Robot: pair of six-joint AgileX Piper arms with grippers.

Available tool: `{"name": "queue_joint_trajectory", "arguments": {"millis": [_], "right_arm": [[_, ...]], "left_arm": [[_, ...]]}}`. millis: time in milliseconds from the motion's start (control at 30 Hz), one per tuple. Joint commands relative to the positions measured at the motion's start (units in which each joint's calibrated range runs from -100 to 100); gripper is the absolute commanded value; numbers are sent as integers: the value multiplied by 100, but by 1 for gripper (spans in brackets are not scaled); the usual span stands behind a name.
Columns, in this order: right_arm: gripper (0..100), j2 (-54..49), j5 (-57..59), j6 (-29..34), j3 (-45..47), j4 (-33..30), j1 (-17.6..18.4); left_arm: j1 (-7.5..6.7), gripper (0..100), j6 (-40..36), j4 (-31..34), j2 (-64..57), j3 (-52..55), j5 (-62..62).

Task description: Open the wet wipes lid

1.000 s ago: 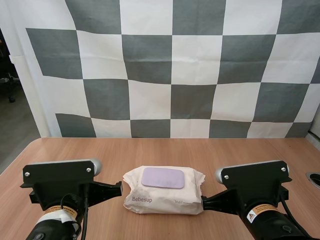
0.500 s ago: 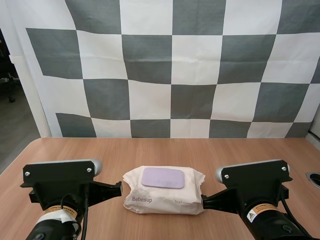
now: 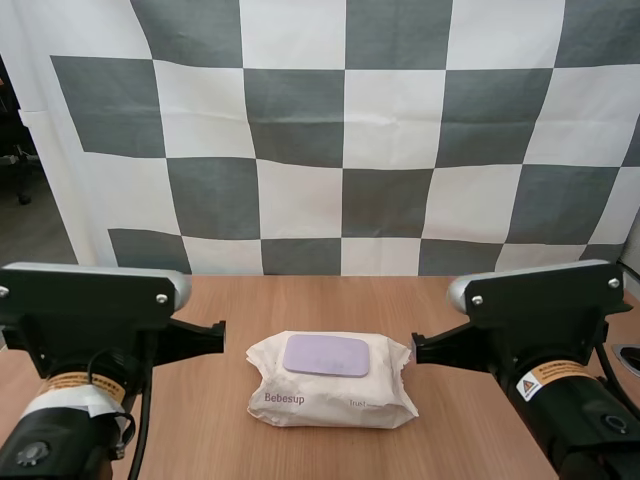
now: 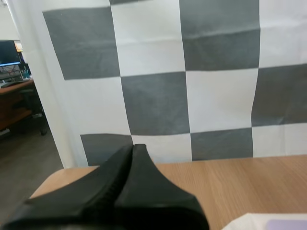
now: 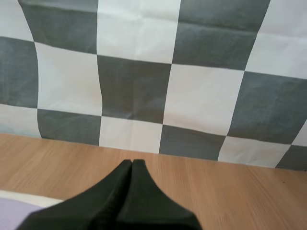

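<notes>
A cream pack of wet wipes point(image 3: 331, 381) lies in the middle of the wooden table point(image 3: 330, 300), its pale purple lid point(image 3: 326, 355) flat and closed on top. My left gripper point(image 3: 216, 333) is raised to the left of the pack, and my right gripper point(image 3: 420, 348) is raised to its right; neither touches it. In each wrist view the fingers lie together as one dark wedge, left gripper point(image 4: 134, 149) and right gripper point(image 5: 131, 165), both shut on nothing. A corner of the pack point(image 4: 268, 223) shows beside the left fingers.
Bare wooden table point(image 5: 216, 182) stretches behind the pack to the back edge. A round dark hole point(image 3: 630, 357) sits in the table at the far right edge.
Both arms have risen, so the grippers now stand higher beside the pack. The pack and its lid have not moved.
</notes>
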Motion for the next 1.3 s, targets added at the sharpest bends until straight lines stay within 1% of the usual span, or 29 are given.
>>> {"name": "queue_joint_trajectory", "arguments": {"millis": [0,67,200,300,367,600,733,800,933,1000,1100,1133,1167,1267], "right_arm": [[0,-6,16,2,-247,-2,-3],[0,-6,140,2,-434,-2,-3],[0,-6,970,2,-879,-2,-3],[0,-6,1407,2,-1146,10,-3],[0,-6,1613,2,-1302,10,-3],[0,-6,2173,2,-1814,83,-3],[0,-6,2704,-48,-2032,118,-3],[0,-6,3036,-224,-2138,190,-3],[0,-6,3374,-910,-2302,582,-3],[0,-6,3393,-1345,-2331,849,-3],[0,-6,3626,-2225,-2331,1204,-3],[0,-6,3706,-2420,-2331,1317,-3],[0,24,3773,-2556,-2331,1359,-3],[0,248,3828,-2575,-2331,1367,-3]], "left_arm": [[-1,0,-1,2,-5,-399,88],[-1,0,-1,2,-5,-745,564],[-1,0,-1,2,-5,-1402,1818],[-1,0,-1,2,-5,-1790,2295],[-1,0,-1,2,-5,-1994,2376],[115,0,-1,-91,-5,-2462,3078],[198,0,-1,-166,-5,-2597,3768],[210,0,105,-155,-5,-2638,4051],[210,0,794,-168,-5,-2636,4165],[210,0,1119,-218,-5,-2636,4147],[210,0,1823,-484,-5,-2636,4147],[210,0,2009,-576,-5,-2636,4147],[210,0,2072,-600,-5,-2636,4129],[210,0,2093,-544,232,-2636,3912]]}}
